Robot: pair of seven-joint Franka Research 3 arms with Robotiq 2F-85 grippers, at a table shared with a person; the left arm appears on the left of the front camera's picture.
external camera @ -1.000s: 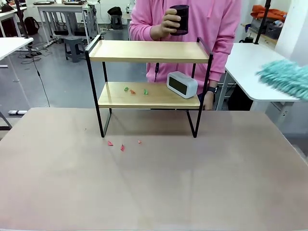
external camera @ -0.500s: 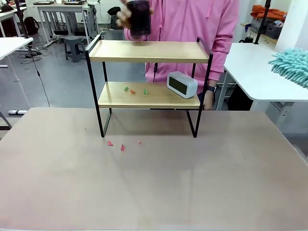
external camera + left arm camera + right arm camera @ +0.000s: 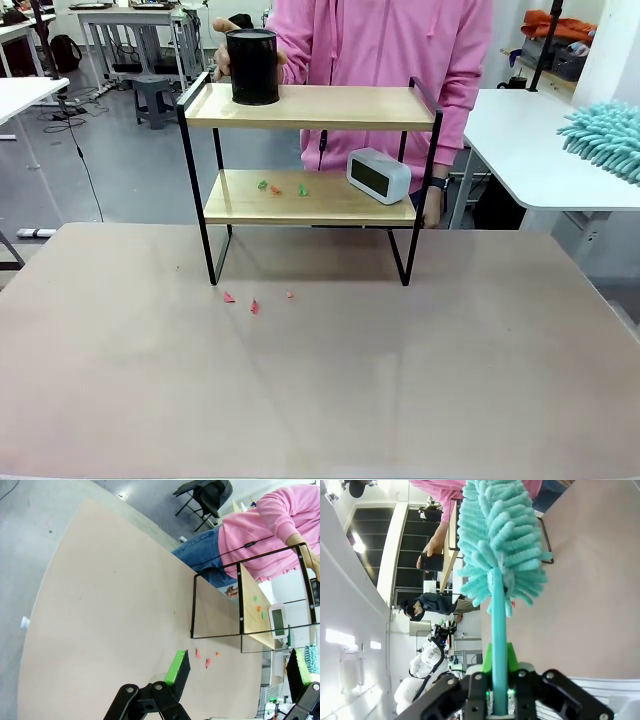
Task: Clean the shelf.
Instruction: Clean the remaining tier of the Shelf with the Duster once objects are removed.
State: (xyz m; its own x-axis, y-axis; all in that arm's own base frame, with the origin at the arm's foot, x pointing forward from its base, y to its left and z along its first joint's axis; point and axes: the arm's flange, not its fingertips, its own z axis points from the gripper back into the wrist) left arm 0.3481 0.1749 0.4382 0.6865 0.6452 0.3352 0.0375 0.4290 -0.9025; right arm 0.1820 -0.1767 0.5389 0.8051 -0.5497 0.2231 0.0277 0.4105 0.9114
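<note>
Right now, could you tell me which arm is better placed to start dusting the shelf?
The right, probably. The right gripper is shut on the teal duster, held up right of the shelf; the left gripper is open and empty above the table.

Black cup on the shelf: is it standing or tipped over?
Standing. The black cup rests flat on the top board of the shelf, sides straight.

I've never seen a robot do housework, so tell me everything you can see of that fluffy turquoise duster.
The duster has a shaggy turquoise head of soft-looking strands on a straight, smooth handle of the same colour. The right claw is shut on the handle, with the head pointing away from it. Seen from the front, the head hangs in the air at the right edge, well apart from the shelf.
</note>
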